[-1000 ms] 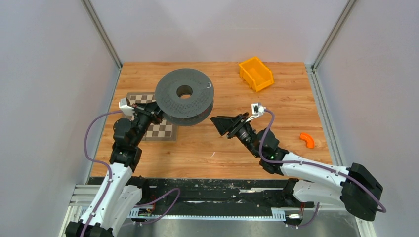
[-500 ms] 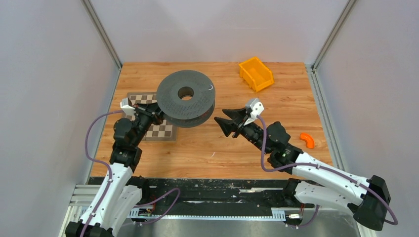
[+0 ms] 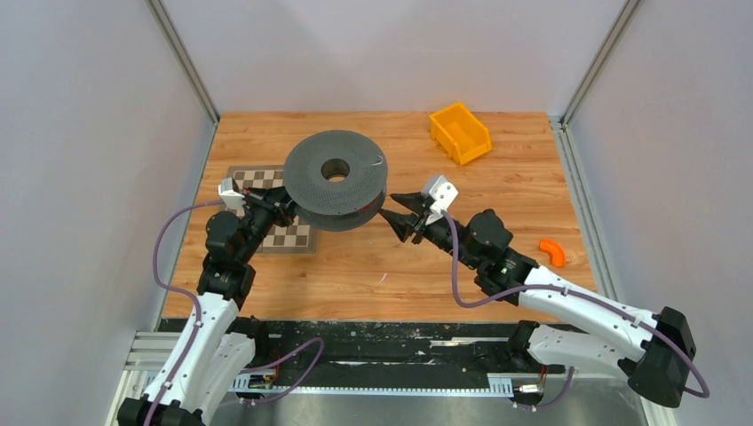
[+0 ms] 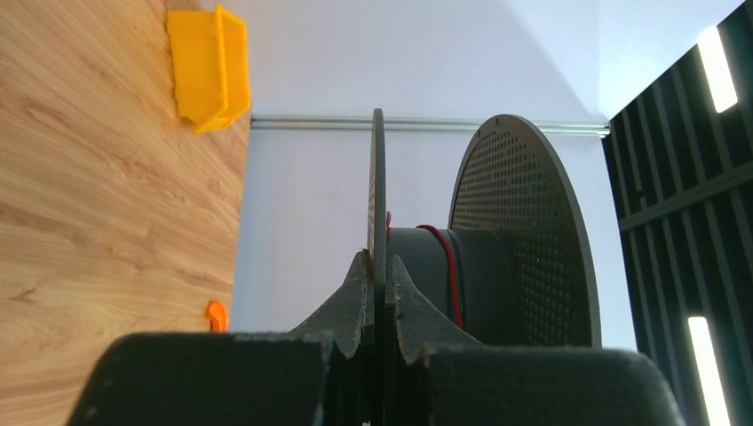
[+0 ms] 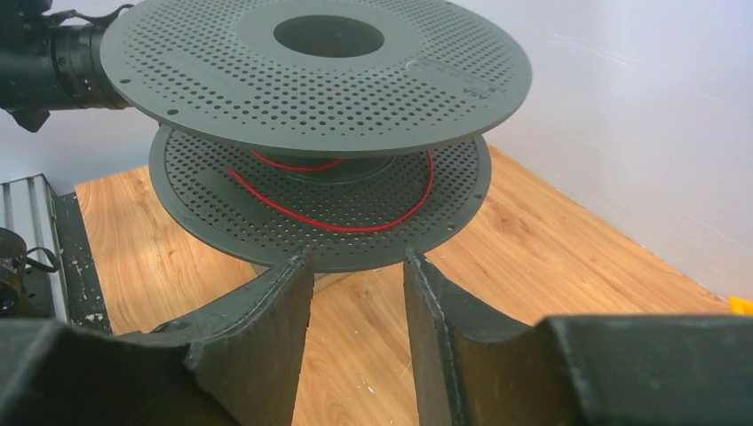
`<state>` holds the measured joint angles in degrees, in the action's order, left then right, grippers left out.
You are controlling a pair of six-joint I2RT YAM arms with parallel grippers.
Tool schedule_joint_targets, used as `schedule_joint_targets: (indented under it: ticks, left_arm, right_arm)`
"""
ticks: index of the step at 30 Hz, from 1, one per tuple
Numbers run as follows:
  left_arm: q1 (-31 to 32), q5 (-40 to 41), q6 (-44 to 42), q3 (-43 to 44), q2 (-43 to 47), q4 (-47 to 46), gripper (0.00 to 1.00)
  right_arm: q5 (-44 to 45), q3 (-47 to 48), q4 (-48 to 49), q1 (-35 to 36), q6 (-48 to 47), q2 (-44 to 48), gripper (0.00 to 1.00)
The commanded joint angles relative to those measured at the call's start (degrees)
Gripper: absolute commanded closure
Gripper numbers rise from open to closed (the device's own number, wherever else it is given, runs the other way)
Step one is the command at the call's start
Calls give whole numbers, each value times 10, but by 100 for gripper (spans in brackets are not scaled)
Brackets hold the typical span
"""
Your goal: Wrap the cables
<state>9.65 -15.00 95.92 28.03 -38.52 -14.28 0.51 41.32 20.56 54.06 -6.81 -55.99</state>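
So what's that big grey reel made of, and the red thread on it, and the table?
The spool looks like matte dark grey plastic: thin, evenly perforated discs, though painted metal is possible. The red wire has a smooth sheen, perhaps plastic-coated or enamelled; too fine to tell. The table shows wood grain, likely laminate or varnished wood.

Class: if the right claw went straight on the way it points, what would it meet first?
Most likely the rim of the lower flange of the dark grey spool, directly ahead of the open right claw. The loose red wire lies beyond it. Exact depth is unclear.
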Motion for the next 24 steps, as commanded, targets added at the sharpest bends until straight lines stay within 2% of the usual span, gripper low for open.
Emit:
schedule_joint_targets:
  ticks: [1, 15, 24]
  left_arm:
    - [1, -6, 9, 33, 4, -45, 100]
    - [2, -7, 13, 25, 2, -58, 100]
    - [1, -4, 14, 22, -2, -66, 100]
  right_arm:
    - [-17, 36, 20, -2, -8, -25, 58]
    - [41, 61, 44, -2, 12, -105, 57]
    - [36, 55, 34, -2, 20, -104, 57]
